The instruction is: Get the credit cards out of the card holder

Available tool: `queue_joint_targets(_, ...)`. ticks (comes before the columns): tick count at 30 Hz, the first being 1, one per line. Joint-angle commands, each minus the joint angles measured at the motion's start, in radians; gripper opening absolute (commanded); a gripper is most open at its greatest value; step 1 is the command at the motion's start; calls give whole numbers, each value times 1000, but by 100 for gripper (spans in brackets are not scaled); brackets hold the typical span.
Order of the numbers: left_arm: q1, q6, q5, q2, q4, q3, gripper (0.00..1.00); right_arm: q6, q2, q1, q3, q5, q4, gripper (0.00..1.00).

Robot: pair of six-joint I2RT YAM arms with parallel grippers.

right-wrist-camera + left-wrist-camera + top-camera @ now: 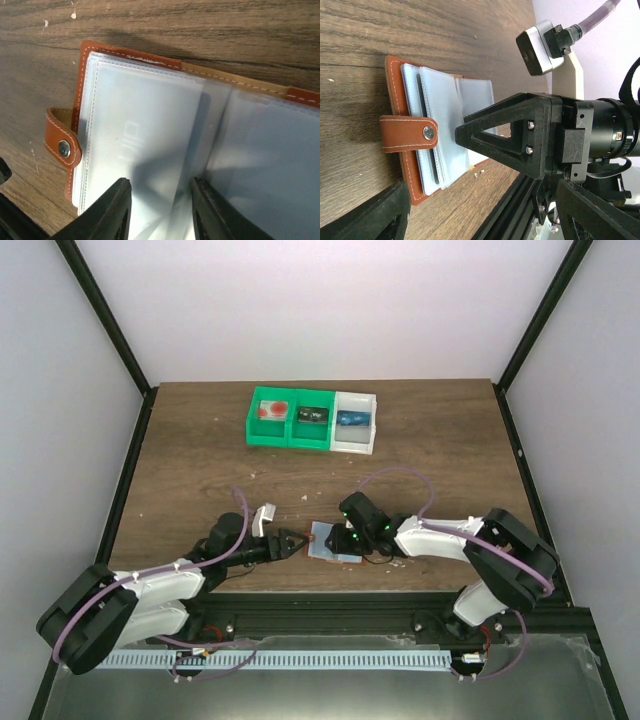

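The card holder (330, 543) lies open on the wood near the front edge. It is orange-brown outside, with frosted pale sleeves (145, 115) and a snap strap (407, 133). One of the credit cards (129, 136) shows only faintly through the top sleeve, as a chip outline. My right gripper (162, 210) hangs over the sleeves. Its fingers (111, 212) are apart and rest on the top leaf, and it appears in the left wrist view as a black triangular finger (505, 132). My left gripper (297, 543) stands open just left of the holder, at the strap side, and touches nothing (485, 217).
A row of green and white bins (312, 420) holding small items stands at the back of the table (200, 460). A black rail (515, 210) runs along the near edge, close to the holder. Pale crumbs (479, 172) lie beside it.
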Motion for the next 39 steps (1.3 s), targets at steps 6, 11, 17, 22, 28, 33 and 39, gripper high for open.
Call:
queue_joint_targets(6, 1, -3, 46, 36, 40, 11, 79, 0, 22, 32, -37, 50, 18, 17)
queue_joint_targets(11, -8, 2, 64, 36, 39, 29, 79, 2, -5, 33, -81, 37, 72, 9)
queue_joint_targets(17, -29, 4, 78, 61, 50, 49, 79, 15, -29, 33, -145, -9, 167, 7)
queue_joint_targets(22, -29, -13, 99, 116, 147, 47, 79, 19, -27, 33, -178, -55, 236, 7)
queue_joint_targets(28, -32, -7, 113, 168, 168, 69, 79, 17, -19, 33, -211, -88, 309, 7)
queue_joint_targets(33, -33, -28, 162, 219, 214, 79, 79, 42, 5, 32, -234, -128, 382, 7)
queue_joint_targets(39, -33, -6, 147, 245, 206, 76, 79, 54, 13, 33, -238, -142, 409, 7)
